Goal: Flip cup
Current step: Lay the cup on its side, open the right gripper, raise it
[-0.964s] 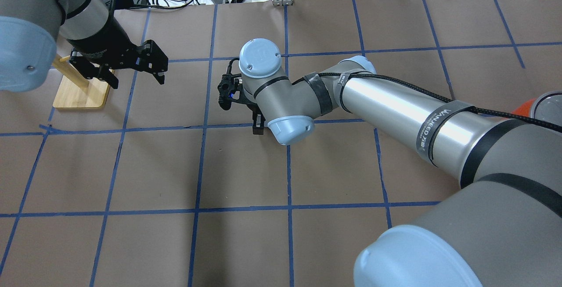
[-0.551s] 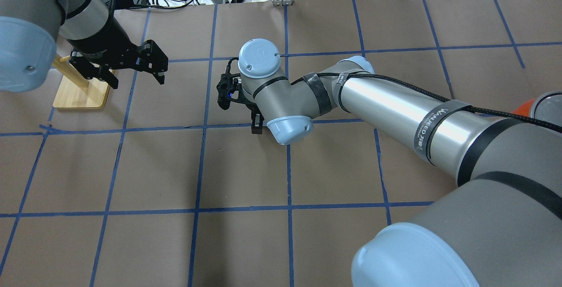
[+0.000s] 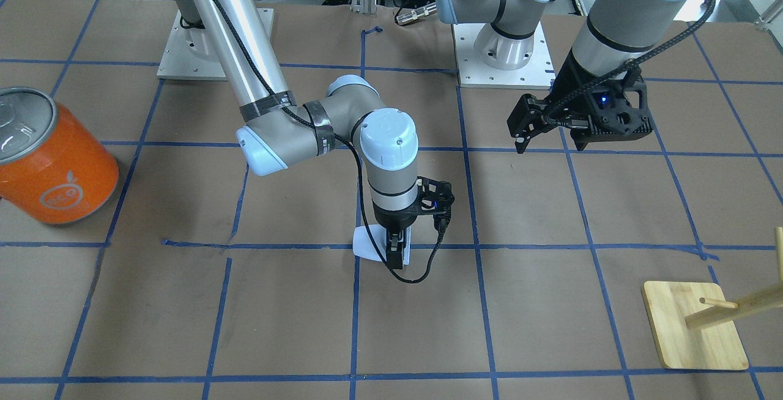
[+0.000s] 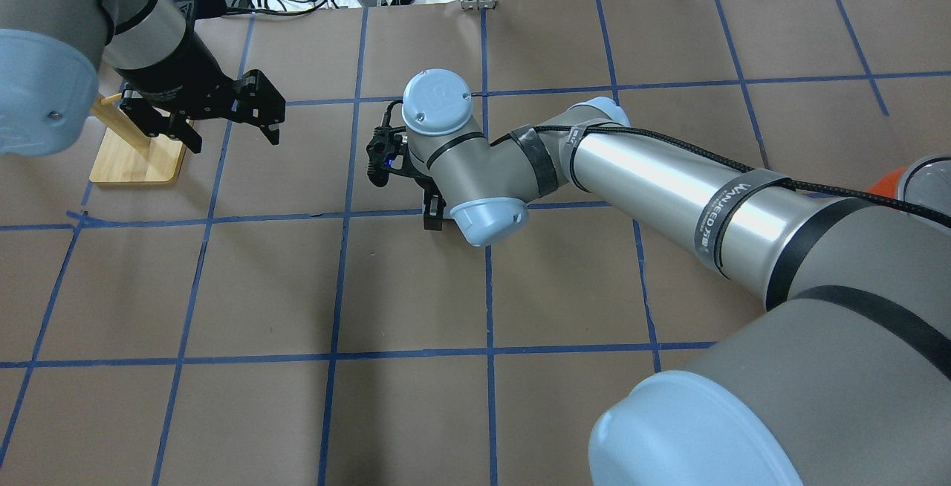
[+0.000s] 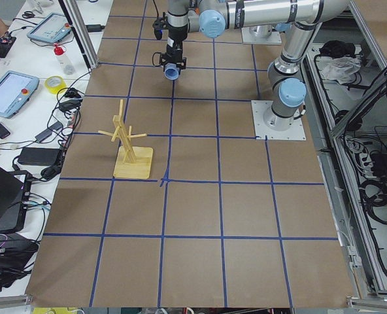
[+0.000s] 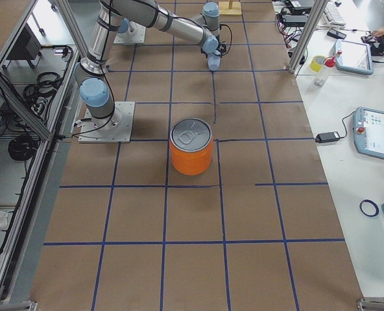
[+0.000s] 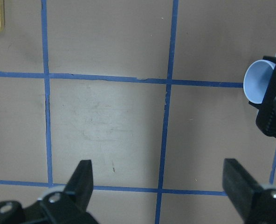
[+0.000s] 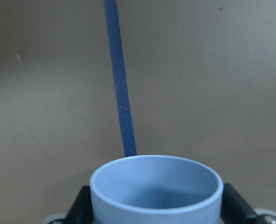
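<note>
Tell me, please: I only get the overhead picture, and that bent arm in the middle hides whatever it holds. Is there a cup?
Observer: Yes. The front-facing camera shows the right gripper closed on a small pale cup.
Visitor: Anything in it?
Observer: The right wrist camera shows a light blue inside, nothing showing in it.
Visitor: That orange sliver at the right edge?
Observer: A big orange can with a silver top, standing upright.

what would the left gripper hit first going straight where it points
Most likely the table, on its brown paper, since the left gripper points down. The cup sits off to one side of that line.
</note>
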